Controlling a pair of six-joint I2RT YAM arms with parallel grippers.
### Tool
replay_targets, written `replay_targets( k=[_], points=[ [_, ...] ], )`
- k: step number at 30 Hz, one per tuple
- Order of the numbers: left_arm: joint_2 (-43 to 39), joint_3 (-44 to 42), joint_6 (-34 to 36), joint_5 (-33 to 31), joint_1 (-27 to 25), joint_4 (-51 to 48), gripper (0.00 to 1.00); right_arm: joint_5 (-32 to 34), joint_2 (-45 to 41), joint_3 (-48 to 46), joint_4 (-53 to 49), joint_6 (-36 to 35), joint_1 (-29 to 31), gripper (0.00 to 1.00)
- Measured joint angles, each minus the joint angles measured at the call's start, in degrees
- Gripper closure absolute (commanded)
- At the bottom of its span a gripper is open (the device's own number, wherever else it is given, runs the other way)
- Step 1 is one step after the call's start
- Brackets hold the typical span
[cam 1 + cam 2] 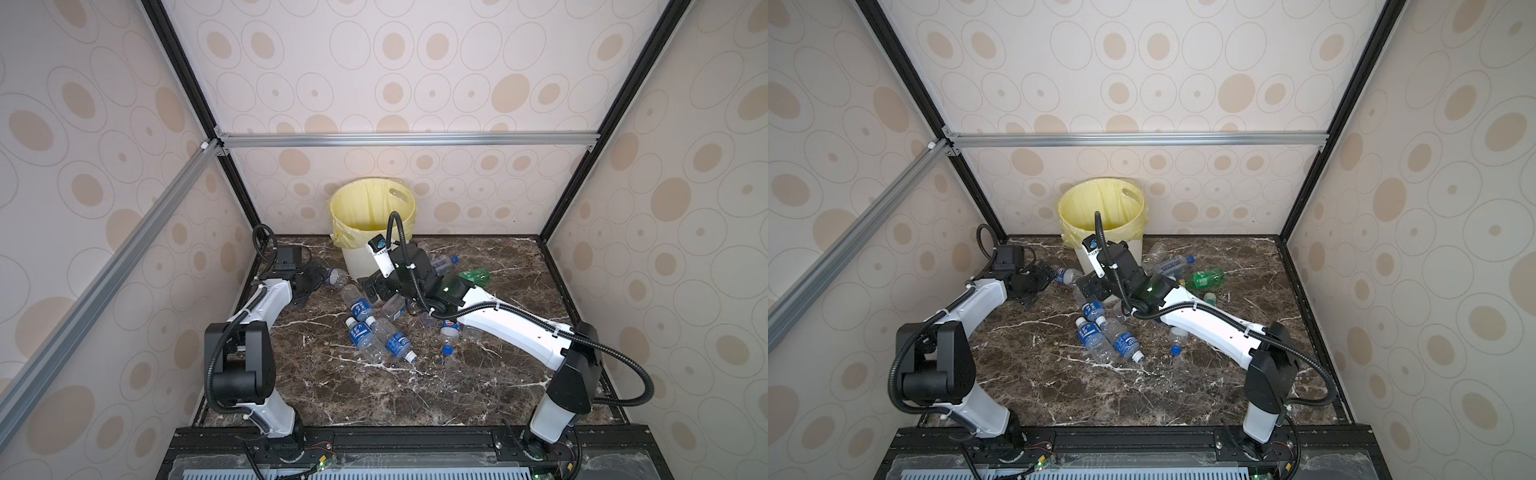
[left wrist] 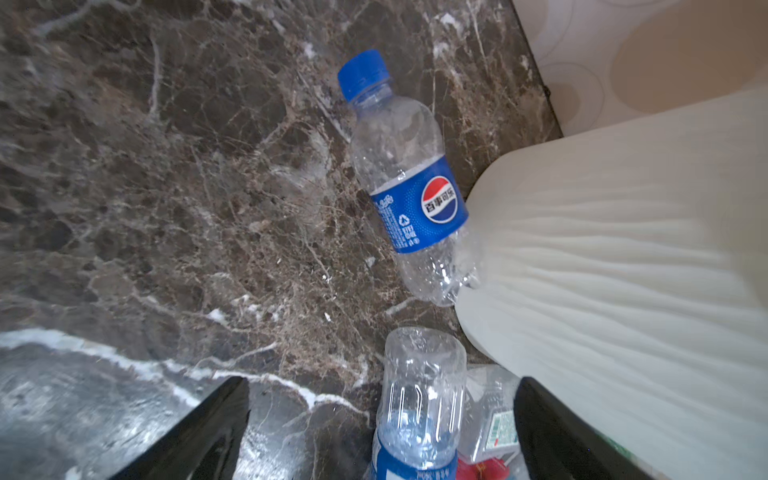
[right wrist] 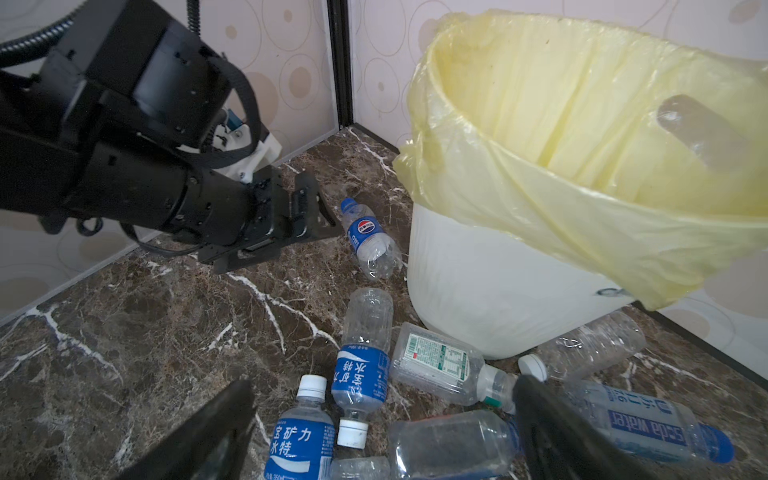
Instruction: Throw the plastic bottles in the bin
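The bin (image 1: 353, 259), cream-white with a pale yellow bag (image 3: 540, 124) over its rim, stands at the back of the marble table. Several plastic bottles lie in front of it, mostly clear with blue labels (image 1: 360, 336) (image 1: 397, 341), and one green (image 1: 473, 276). A Pepsi-labelled bottle (image 2: 409, 178) lies against the bin's left side. My left gripper (image 1: 312, 283) is open just left of that bottle; the base of another clear bottle (image 2: 419, 374) shows between its fingers, ungripped. My right gripper (image 3: 384, 392) is open over the pile (image 3: 361, 374) in front of the bin.
Patterned walls close in the table on three sides, with black posts in the back corners (image 1: 237, 199). An aluminium bar (image 1: 395, 139) crosses above the bin. The two grippers are close together near the bin's left front. Bare marble (image 1: 374, 399) lies towards the front edge.
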Motion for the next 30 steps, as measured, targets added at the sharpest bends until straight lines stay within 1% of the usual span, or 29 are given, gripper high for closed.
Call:
replay_targets(
  k=[5,8,18,26,27,30],
  points=[
    [7.67,6.47,-0.92,1.68,0.26,0.07,0.02,0.02,2.45,-0.04,1.20,0.02,0.46,0.00],
    [11.30,9.55,-1.84,2.08,0.66,0.83,0.04,0.02,2.91,-0.76,1.81,0.11,0.50,0.00],
    [21.00,16.98,-3.76,2.69,2.73,1.68,0.06,0.92,2.86,-5.01,2.91,0.09,0.55,0.00],
    [25.59,20.48,-4.48,2.36,3.02,2.08,0.08,1.55,2.84,-5.64,3.65,-0.13,0.55,0.00],
    [25.81,20.87,-4.50,2.10,3.02,2.14,0.09,1.57,2.84,-5.64,3.76,-0.13,0.55,0.00],
    [26.36,21.29,-4.68,1.64,3.02,2.29,0.18,1.60,2.86,-5.60,4.42,-0.20,0.55,0.00]
  ],
)
